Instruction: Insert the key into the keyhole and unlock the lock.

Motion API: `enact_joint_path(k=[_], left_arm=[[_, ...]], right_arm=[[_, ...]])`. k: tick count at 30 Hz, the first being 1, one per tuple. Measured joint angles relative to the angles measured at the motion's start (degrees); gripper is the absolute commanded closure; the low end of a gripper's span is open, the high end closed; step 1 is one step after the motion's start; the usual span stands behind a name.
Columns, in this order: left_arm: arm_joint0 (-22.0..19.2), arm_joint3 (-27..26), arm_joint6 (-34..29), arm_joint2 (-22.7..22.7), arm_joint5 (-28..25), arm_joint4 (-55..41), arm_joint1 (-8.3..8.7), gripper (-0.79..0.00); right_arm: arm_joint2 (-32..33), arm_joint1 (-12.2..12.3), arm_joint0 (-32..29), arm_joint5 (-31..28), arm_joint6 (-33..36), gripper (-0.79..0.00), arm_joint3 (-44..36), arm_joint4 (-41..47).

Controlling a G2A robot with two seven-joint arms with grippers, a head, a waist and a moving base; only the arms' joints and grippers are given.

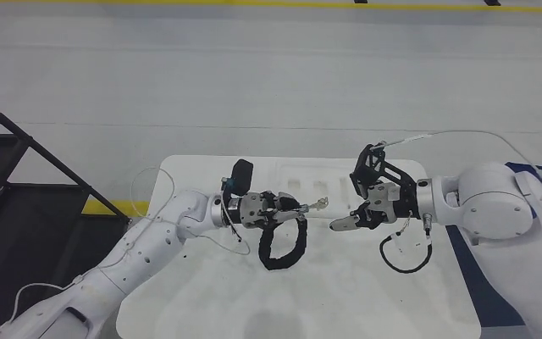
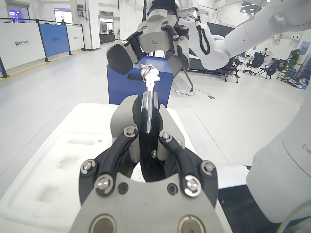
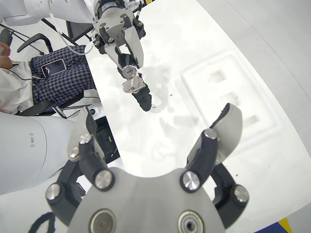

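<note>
The lock (image 2: 150, 103) is held above the white table (image 1: 212, 178), clamped between the closed jaws of the left gripper (image 2: 147, 107). It is seen as a short, shiny chrome barrel joined to a thick black cable (image 1: 282, 247). The cable is bent into a loop that hangs below the gripper in the top view, and its surface looks like fabric. The barrel is pointed away from the left arm and toward the right one, and only its far end is left clear of the fingers (image 2: 126, 112).

The key (image 2: 151, 77) is seen standing in that open end of the barrel, with its blade inside and its flat silver head sticking out. A small metal ring and what looks like a second silver piece are hung from the head. In the top view the key (image 1: 318, 203) is placed in the gap between the two arms.

The right gripper (image 3: 158, 120) is held facing the key, near it but apart from it, with its jaws spread wide and nothing between them. From the right wrist, the left gripper (image 3: 128, 61) and the key (image 3: 132, 85) are seen end on.

A white foam tray (image 3: 194, 83) with rectangular recesses is set on the table, on the far side from the robot.
</note>
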Motion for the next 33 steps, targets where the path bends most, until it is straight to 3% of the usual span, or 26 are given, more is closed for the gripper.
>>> enact_joint_path(k=[3,8,18,19,21,23,26,33], left_arm=[[-0.48,0.09,-4.56,0.12,0.00,-3.55,0.38,0.000],[-1.57,0.29,-10.87,0.78,0.00,-8.70,0.37,0.000],[-3.25,0.23,-18.91,2.37,0.00,-15.55,-0.23,0.000],[-3.35,0.26,-19.36,2.43,0.00,-15.84,-0.27,0.000],[-3.63,0.36,-20.59,2.34,0.00,-15.50,-0.32,0.000],[-3.44,0.18,-20.88,2.24,0.00,-15.41,-0.37,0.000],[-2.90,-0.21,-20.97,1.84,0.00,-15.57,-0.34,0.000],[-1.90,-0.56,-21.15,0.94,0.00,-15.82,-0.20,0.000]], right_arm=[[-0.30,0.04,-0.50,-1.70,-1.02,-0.785,-0.24,-1.33],[-1.41,0.13,0.83,-12.48,-2.95,-0.785,0.78,-7.21],[-7.59,0.94,3.45,-26.24,-15.75,-0.785,2.26,-21.59],[-7.89,1.03,3.59,-26.81,-16.32,-0.770,2.03,-22.72],[-8.08,1.15,3.66,-27.73,-17.28,-0.591,1.50,-24.58],[-8.16,1.21,3.43,-28.05,-17.71,-0.548,1.09,-25.79],[-8.39,1.32,2.96,-27.97,-18.20,-0.382,0.50,-27.12],[-8.77,1.53,2.38,-27.89,-19.52,-0.314,-0.45,-28.82]])
